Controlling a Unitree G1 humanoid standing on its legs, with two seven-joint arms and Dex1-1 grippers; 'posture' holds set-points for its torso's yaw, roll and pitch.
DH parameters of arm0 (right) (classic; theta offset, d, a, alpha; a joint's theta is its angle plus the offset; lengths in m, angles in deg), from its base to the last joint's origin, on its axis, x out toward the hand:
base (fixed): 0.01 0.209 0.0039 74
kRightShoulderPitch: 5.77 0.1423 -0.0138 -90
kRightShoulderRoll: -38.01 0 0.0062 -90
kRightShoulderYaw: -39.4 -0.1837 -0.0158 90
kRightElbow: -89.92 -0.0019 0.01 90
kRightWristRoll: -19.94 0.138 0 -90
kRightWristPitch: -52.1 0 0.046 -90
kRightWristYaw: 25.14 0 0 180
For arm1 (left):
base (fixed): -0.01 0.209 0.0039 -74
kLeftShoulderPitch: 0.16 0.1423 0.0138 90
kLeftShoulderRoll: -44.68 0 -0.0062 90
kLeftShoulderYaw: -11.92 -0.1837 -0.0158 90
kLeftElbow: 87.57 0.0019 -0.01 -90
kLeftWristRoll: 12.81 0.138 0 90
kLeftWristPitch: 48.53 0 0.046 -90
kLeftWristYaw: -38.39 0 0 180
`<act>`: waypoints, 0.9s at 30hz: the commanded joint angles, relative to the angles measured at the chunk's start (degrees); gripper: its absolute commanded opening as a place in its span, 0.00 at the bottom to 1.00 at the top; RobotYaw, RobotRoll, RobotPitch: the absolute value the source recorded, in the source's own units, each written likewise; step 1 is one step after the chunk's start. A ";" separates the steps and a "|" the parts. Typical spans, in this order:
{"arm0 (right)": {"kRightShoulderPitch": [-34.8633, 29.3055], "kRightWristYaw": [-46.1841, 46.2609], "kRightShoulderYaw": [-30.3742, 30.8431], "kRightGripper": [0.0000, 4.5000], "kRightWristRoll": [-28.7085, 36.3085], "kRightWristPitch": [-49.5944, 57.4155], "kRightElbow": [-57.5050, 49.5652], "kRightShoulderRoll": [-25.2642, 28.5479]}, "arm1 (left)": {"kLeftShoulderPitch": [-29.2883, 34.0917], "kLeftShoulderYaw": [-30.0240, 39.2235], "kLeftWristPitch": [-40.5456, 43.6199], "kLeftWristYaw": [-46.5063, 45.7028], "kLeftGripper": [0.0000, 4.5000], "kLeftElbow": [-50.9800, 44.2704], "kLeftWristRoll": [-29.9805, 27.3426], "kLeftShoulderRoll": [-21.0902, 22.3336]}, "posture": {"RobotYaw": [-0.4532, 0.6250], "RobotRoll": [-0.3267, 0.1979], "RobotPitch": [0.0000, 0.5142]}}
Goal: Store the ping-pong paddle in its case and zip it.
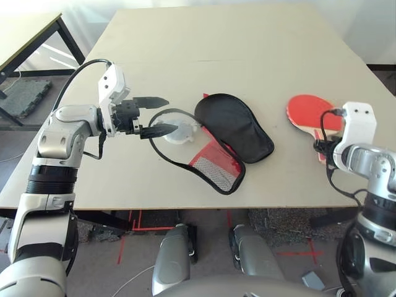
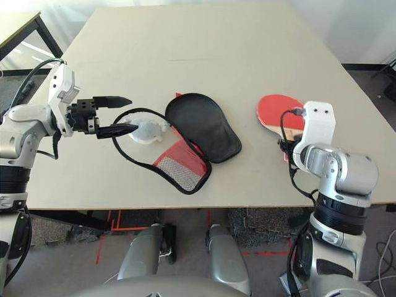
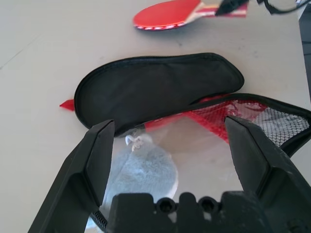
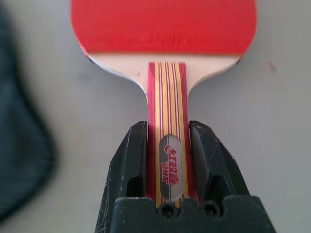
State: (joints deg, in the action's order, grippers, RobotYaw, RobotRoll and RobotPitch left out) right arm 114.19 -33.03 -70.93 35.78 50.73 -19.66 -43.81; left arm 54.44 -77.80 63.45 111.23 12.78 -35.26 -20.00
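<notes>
Case lies unzipped mid-bench, black lining up, mesh flap folded toward robot: judged laid open to receive paddle. Pale grey lump w/ white cord sits on bench inside zip loop, approx 9 o'clock of lining. Ping-pong paddle held just above bench at 3 o'clock of case, well apart. Right tool clamped both sides of handle, grasp appears secure. Left tool spread wide, empty, hovering beside zip loop.
</notes>
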 commanded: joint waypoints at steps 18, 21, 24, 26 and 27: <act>3.60 -4.22 16.58 0.26 2.48 -5.70 -8.39 -2.83 | 1.05 1.65 -1.48 -1.88 1.00 -0.08 0.51 1.79 | 0.46 0.62 0.23; 4.32 -4.19 16.66 0.26 1.96 -7.95 -7.87 -2.09 | 0.76 1.65 -1.79 -2.22 1.00 0.17 0.59 1.70 | 0.46 0.62 0.23; 4.59 -5.13 16.57 0.26 2.12 -10.32 -7.96 -1.25 | 0.48 1.54 -2.07 -2.36 1.00 0.55 0.68 1.60 | 0.45 0.62 0.23; 4.50 -6.09 17.05 0.25 2.47 -11.91 -8.57 -0.56 | 0.30 1.43 -2.25 -2.38 1.00 0.84 0.79 1.55 | 0.45 0.62 0.23; 4.51 -6.41 16.93 0.25 2.68 -12.63 -8.76 -0.64 | 0.21 1.39 -2.35 -2.43 1.00 0.99 0.83 1.49 | 0.45 0.62 0.22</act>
State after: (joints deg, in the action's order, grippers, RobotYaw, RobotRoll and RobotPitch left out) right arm 117.70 -38.57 -54.65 37.93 39.94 -27.07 -44.65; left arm 54.73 -76.51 61.54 109.06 13.43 -35.15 -18.98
